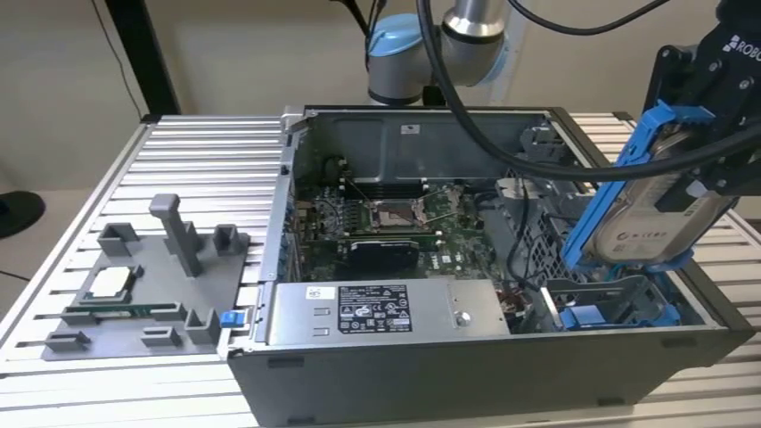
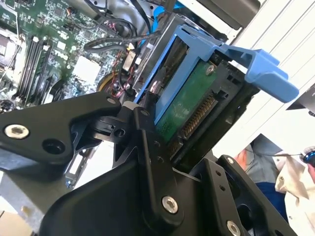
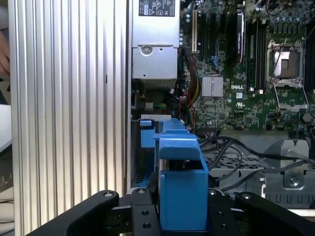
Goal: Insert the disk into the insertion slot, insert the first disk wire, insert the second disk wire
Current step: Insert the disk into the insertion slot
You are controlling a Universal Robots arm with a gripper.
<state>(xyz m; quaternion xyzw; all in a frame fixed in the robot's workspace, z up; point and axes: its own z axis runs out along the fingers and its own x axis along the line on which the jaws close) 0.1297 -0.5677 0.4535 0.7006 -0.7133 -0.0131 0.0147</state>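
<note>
Black linkage bars (image 2: 59, 128) of the jaws sit closest in both wrist views. The jaws are pinching the disk (image 1: 651, 214) by its blue carrier, clamped from both sides; the carrier block (image 3: 182, 182) sits between the two black fingers (image 3: 142, 216).

Disk is held tilted, near upright, over the exterior view's right end of the open computer case (image 1: 476, 374). White label faces the exterior camera. The green circuit-board side (image 2: 187, 105) shows in the second wrist view.

Insertion slot (image 1: 607, 312), with blue rails, lies directly under the disk's lower end. Disk is not seated in it; can't tell if the lower edge touches the rails. Slot's blue tabs (image 3: 146, 135) also show beyond the carrier in the first wrist view.

Grey power-supply box (image 1: 380, 312) sits along the case's near wall, beside the slot. Motherboard (image 1: 393, 223) with open CPU socket (image 3: 288, 64) is behind it. Loose black cables (image 3: 231, 152) run next to the slot.

Case rests on a ribbed metal tabletop (image 1: 202, 160). A grey fixture tray (image 1: 131, 294) is well apart on the exterior view's left.

A person's sleeve (image 2: 295, 172) shows past the case edge.
</note>
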